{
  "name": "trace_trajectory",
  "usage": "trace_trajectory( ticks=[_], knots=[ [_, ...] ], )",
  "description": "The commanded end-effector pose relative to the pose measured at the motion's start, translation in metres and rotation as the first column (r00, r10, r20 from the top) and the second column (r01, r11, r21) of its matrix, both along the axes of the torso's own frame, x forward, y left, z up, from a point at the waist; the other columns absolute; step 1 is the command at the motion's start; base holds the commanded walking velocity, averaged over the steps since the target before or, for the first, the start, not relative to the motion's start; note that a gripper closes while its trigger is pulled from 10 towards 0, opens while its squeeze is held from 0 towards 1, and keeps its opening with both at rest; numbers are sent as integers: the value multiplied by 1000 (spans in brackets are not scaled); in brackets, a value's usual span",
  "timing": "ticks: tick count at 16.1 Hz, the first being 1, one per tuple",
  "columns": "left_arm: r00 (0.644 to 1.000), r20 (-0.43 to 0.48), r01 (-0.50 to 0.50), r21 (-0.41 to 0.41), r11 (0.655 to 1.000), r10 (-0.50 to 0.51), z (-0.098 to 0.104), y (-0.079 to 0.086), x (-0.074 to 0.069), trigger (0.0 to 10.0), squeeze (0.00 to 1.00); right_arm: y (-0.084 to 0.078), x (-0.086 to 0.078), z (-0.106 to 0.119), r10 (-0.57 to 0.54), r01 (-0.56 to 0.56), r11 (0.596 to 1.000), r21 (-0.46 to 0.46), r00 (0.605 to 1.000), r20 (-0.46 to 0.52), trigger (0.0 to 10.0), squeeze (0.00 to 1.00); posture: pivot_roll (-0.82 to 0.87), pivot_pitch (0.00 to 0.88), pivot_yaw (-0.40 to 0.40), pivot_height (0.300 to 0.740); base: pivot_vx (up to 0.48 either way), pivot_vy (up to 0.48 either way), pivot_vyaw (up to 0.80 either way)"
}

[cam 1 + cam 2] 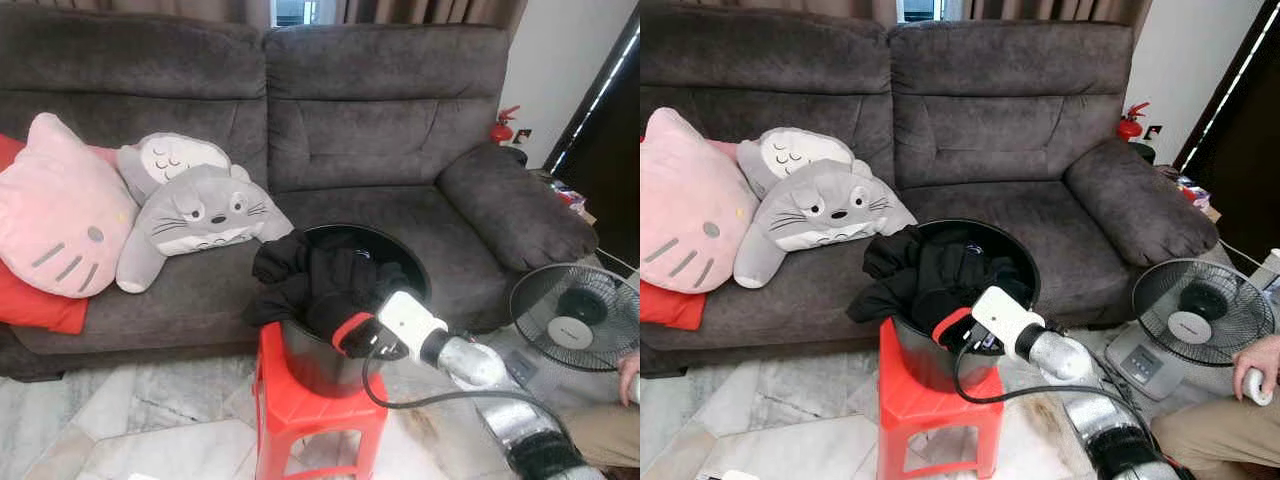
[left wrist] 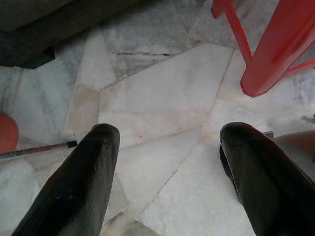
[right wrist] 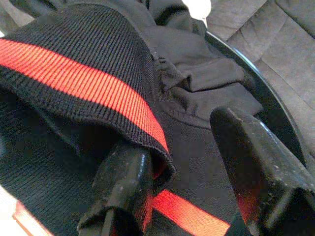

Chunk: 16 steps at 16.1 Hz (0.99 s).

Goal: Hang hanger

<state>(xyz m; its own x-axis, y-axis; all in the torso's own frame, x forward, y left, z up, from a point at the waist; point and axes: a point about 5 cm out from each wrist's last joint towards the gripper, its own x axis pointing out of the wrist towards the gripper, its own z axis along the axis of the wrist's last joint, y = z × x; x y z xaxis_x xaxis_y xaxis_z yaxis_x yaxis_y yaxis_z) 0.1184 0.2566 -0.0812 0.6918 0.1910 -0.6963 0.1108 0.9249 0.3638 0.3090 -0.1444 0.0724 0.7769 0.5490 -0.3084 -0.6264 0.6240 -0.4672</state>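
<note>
Right hand (image 1: 352,338) reaches into black clothes (image 1: 305,280) (red-striped cuff) in bucket (image 1: 405,255) on red stool (image 1: 305,410).

My right arm (image 1: 470,362) shows a crinkled silver sleeve, then a white boxy wrist housing (image 1: 408,320). A black cable (image 1: 440,400) loops from the housing back along the arm. I note a black band (image 1: 540,452) farther up. Both sets of jaws carry thick matte-black fingers (image 2: 78,187), scuffed and dusty on the right (image 3: 256,162).
</note>
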Motion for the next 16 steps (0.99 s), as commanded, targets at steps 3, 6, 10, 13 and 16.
trace_trajectory(
  ticks=[3, 6, 10, 13, 16],
  knots=[
    [1000, -17, 6, 7, 1000, -6, -1, -1, -2, 10000, 0, 0, 7, 2, 16, -16, 999, -33, 1000, 20, 10000, 0, -19, 17, -77, 740, 0, 0, 0],
    [1000, -18, 9, 10, 1000, -9, -1, 0, -2, 10000, 0, 1, 7, 0, 66, -67, 996, -65, 998, -22, 10000, 0, -17, 19, -74, 740, 0, 0, 0],
    [1000, -19, 22, 17, 1000, -21, -1, -1, -2, 10000, 0, 1, 8, -2, 81, -81, 991, -106, 997, 0, 10000, 0, -15, 20, -74, 740, 0, 0, 0],
    [1000, -19, 20, 15, 1000, -20, -1, -1, -2, 10000, 0, 5, 13, 10, 84, -78, 994, -72, 994, 77, 10000, 0, -16, 19, -74, 740, 0, 0, 0],
    [1000, -18, 19, 16, 1000, -19, -1, -1, -1, 10000, 0, 9, 12, 10, 114, -108, 991, -77, 990, 79, 10000, 0, -13, 21, -75, 740, 0, 0, 0]
  ],
)
